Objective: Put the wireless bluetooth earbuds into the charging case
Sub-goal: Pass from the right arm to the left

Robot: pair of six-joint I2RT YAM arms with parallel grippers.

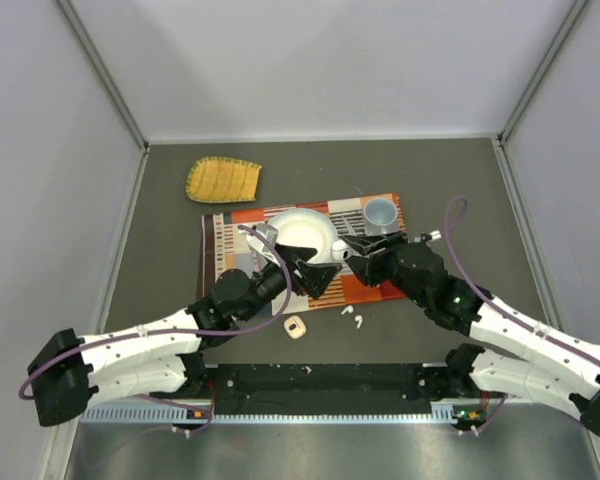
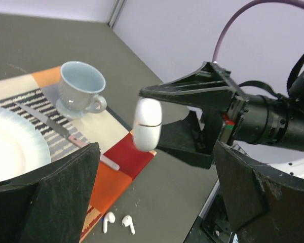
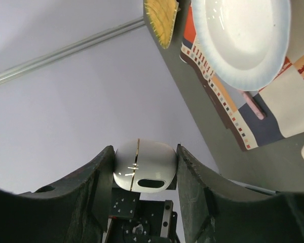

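The white charging case (image 3: 144, 166) is pinched between my right gripper's (image 3: 144, 152) fingers, lid closed, held in the air above the placemat. Two tiny white earbuds (image 2: 109, 221) (image 2: 127, 224) lie side by side on the dark table just off the placemat's front corner, also seen from above (image 1: 352, 316). My left gripper (image 2: 157, 195) is open and empty. It faces the case (image 2: 147, 124) from a short distance and does not touch it. From above, the left gripper (image 1: 313, 272) and right gripper (image 1: 355, 248) meet tip to tip over the mat.
A patterned placemat (image 1: 220, 250) carries a white plate (image 1: 300, 235), a light blue cup on a saucer (image 1: 380, 213) and a pink-handled knife (image 2: 45, 119). A yellow woven dish (image 1: 223, 179) lies behind it. A small beige object (image 1: 295, 327) sits near the front rail.
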